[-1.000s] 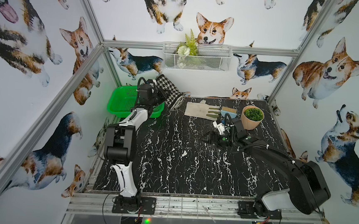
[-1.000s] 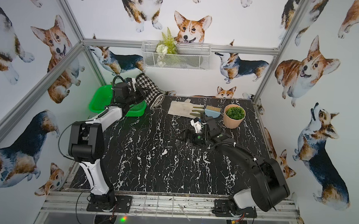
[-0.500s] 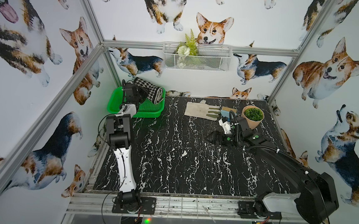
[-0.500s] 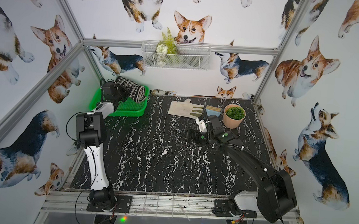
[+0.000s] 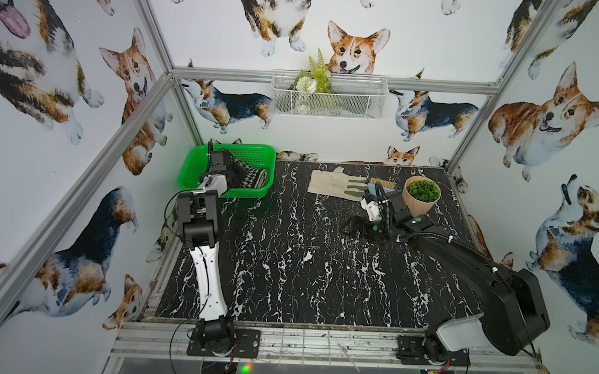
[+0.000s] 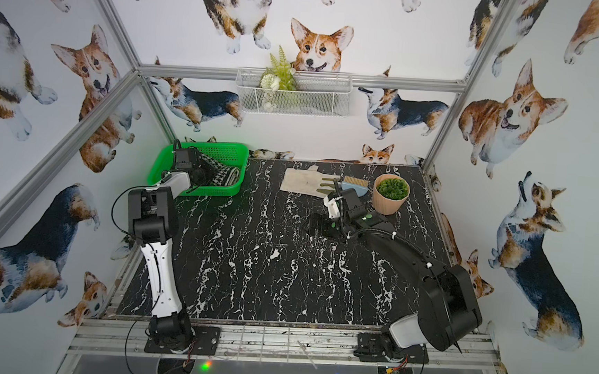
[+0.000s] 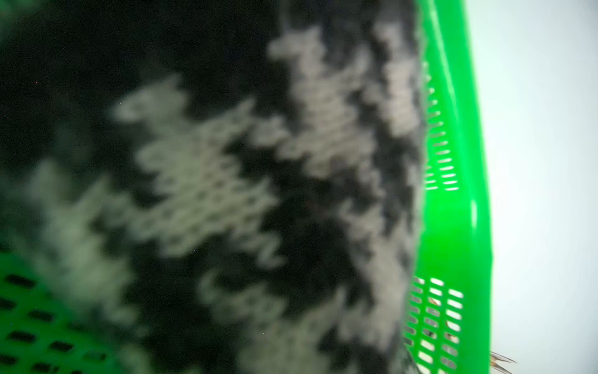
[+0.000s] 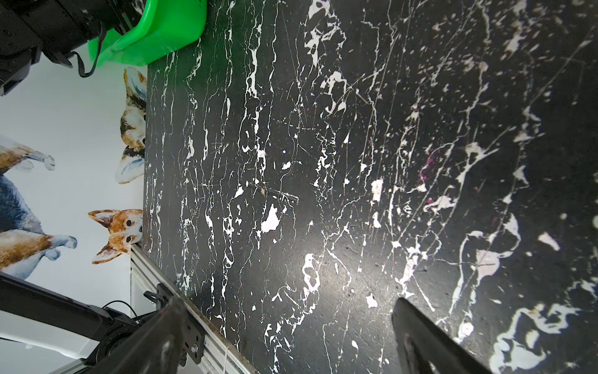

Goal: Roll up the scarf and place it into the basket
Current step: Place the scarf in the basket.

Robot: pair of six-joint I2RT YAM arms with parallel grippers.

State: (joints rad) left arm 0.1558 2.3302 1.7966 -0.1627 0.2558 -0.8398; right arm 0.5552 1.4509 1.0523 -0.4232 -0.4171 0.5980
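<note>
Holding one rolled scarf [image 5: 255,179] in one basket [image 5: 188,165], left pincer [image 5: 235,175] narrow; right pincer [image 5: 351,228] wide, empty.

Black-and-white left arm [image 5: 205,271], mostly black right arm [image 5: 466,257], black cables [image 5: 431,235]

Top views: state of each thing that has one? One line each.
scarf: rolled, inside the basket, gripped.
basket: upright at the table's far left corner, holding the scarf.
left gripper: shut on the scarf, down in the basket.
right gripper: open, empty, low over bare table.
glove: flat on the table.
plant pot: upright.
</note>
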